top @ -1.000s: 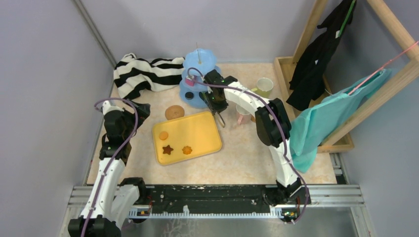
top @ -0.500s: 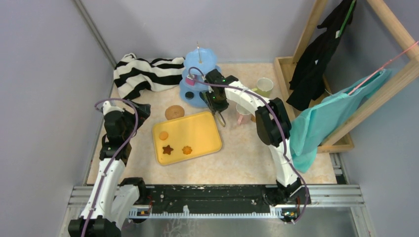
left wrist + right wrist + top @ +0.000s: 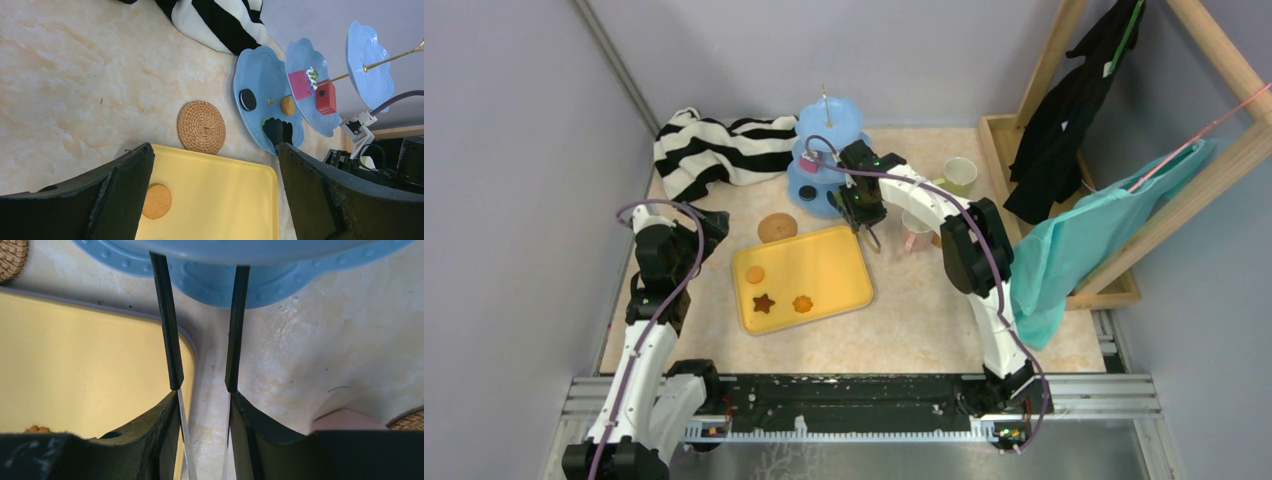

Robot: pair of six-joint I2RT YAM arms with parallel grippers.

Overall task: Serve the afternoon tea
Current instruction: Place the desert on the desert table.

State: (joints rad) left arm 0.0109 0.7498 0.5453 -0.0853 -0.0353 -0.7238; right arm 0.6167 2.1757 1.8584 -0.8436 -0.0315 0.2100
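Observation:
The light-blue three-tier stand (image 3: 827,150) stands at the back, holding a dark sandwich cookie (image 3: 247,99), a round orange cookie (image 3: 287,105), a pink cake slice (image 3: 300,84) and a red one (image 3: 325,97). My right gripper (image 3: 861,215) is shut on metal tongs (image 3: 170,330). Their black tips stand apart and reach over the bottom tier (image 3: 260,280), their ends hidden under the tier above. My left gripper (image 3: 215,170) hangs open left of the yellow tray (image 3: 824,270), nothing between its fingers. On the tray lie a round cookie (image 3: 755,274), a star cookie (image 3: 764,302) and a flower cookie (image 3: 802,304).
A cork coaster (image 3: 777,227) lies between tray and stand. A pink-handled cup (image 3: 916,232) sits on a second coaster (image 3: 407,421) right of the tongs, a yellow-green cup (image 3: 959,176) farther back. A striped cloth (image 3: 714,150) lies back left, a wooden rack with clothes (image 3: 1114,150) at the right.
The right gripper's hold has eased a little and the tongs' arms have spread slightly. Both arms otherwise stay where they were.

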